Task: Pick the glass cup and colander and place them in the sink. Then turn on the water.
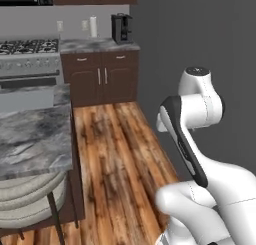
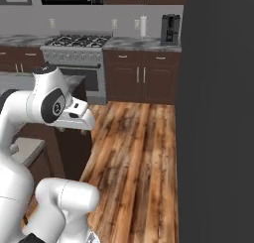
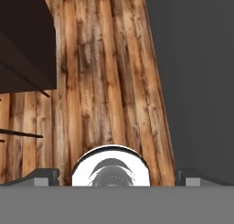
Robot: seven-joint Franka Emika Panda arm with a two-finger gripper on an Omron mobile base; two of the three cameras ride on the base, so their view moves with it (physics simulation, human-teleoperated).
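Kitchen: gas stove (image 2: 79, 43), dark wood cabinets (image 2: 141, 78), coffee maker (image 2: 170, 29), marble counter (image 1: 35, 134).

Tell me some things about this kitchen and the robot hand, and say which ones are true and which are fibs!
1. The floor is made of wooden planks. True.
2. A black coffee machine sits on the counter by the back wall. True.
3. The gripper is squeezing a cup. False: its jaws stand wide apart with nothing between them, above bare floor.
4. The stove has pots cooking on it. False: its burners are bare.
5. The cabinets under the counter are dark brown. True.
6. A stool sits on top of the marble island. False: its pale seat is tucked under the island's edge.
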